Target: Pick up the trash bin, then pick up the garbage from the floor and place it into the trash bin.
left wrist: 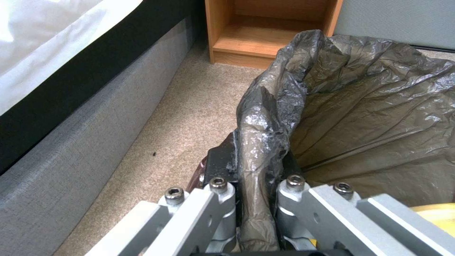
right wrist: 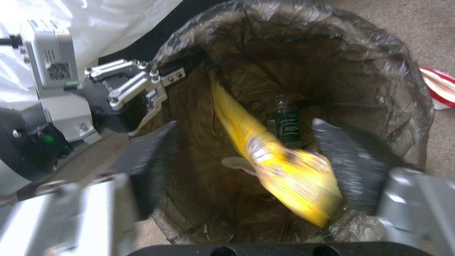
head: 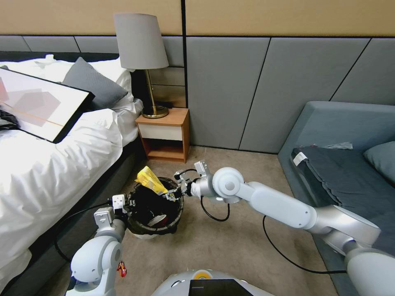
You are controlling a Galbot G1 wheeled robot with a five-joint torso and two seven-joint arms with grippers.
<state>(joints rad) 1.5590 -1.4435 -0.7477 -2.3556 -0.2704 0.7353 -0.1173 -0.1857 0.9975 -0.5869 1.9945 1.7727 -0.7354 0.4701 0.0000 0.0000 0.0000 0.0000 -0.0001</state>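
Dark bag-lined trash bin [head: 155,207] sits on carpet just right of the bed base [head: 70,222], near side of the nightstand [head: 164,135]. Left gripper [head: 131,204] is clamped on the bin's left rim, bag edge pinched between its fingers [left wrist: 223,167]. Right gripper [head: 175,194] hangs over the bin's right rim w/ fingers [right wrist: 348,167] spread wide, gripping nothing. Yellow wrapper [head: 150,180] stands tilted in the bin mouth, upper end poking above the far-left rim, lower end down between the spread fingers; can't tell if it touches them.

Inside the bin: a bottle w/ dark green label [right wrist: 283,124] upright against the liner, white scrap [right wrist: 237,164] near the bottom, something red-and-white [head: 161,219] too. Red-and-white wrapper [right wrist: 440,89] lies on the carpet just outside the bin.

Room: bin is near the bed on the left, nightstand close on the far side. Open carpet [head: 247,246] to the right and near side, up to the grey sofa [head: 329,135] well right
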